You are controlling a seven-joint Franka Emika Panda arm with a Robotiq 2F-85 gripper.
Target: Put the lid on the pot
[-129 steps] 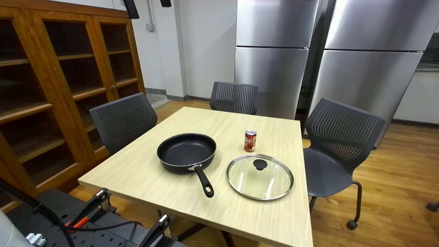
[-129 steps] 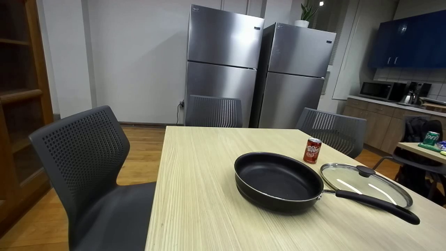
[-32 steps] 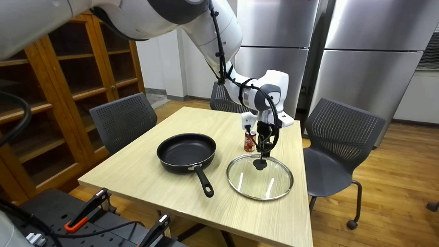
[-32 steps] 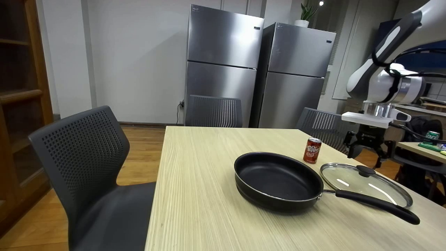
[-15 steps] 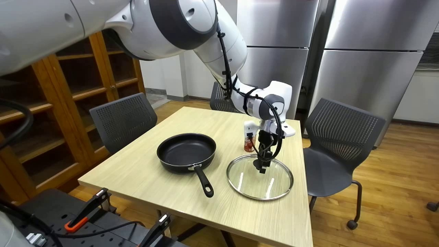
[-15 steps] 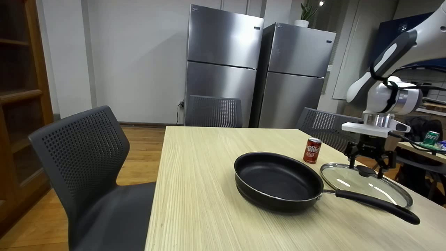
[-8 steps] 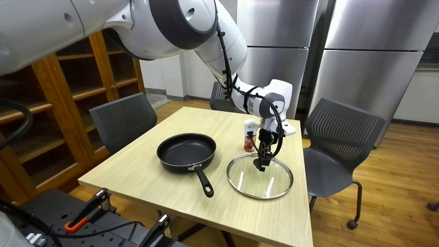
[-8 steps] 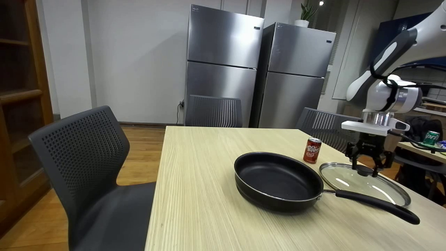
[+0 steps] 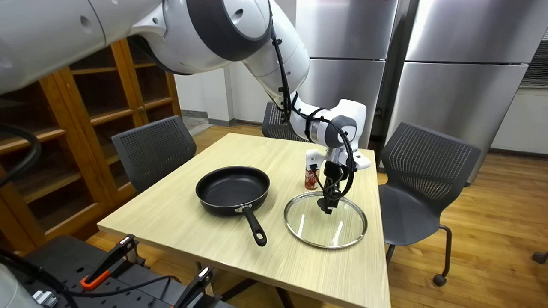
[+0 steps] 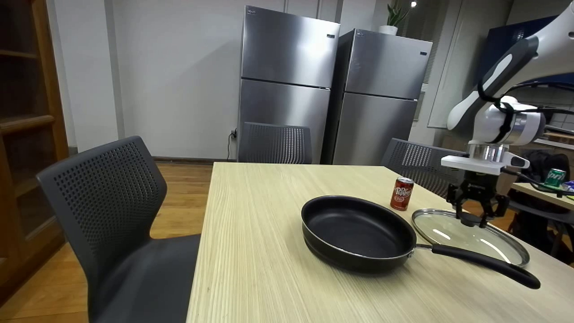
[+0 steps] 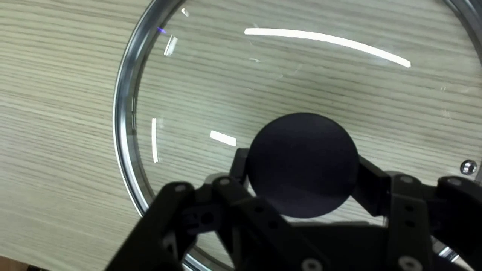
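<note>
The lid point(image 9: 306, 226), clear glass with a silvery rim, lies on the table in both exterior views and fills much of the wrist view. Its dark round knob point(image 11: 303, 165) sits between the fingers of my gripper point(image 11: 301, 169), which touch it on both sides: the gripper is shut on the knob. In an exterior view the gripper point(image 10: 470, 219) reaches down onto the lid from above. Whether the rim is off the tabletop I cannot tell. Beside the lid stands the pot point(image 9: 231, 188), a black frying pan, uncovered, its long handle point(image 10: 484, 262) toward the lid's side.
A red can point(image 10: 402, 194) stands just behind the lid, close to the arm and partly hidden by it in an exterior view point(image 9: 311, 179). The lid lies near the edge of the wooden table point(image 9: 274, 265). Chairs point(image 9: 428, 171) surround the table.
The arm has come into view and lowered over the lid. Within the last second its fingers have closed on the knob, and the lid has shifted very slightly. The pan has not moved.
</note>
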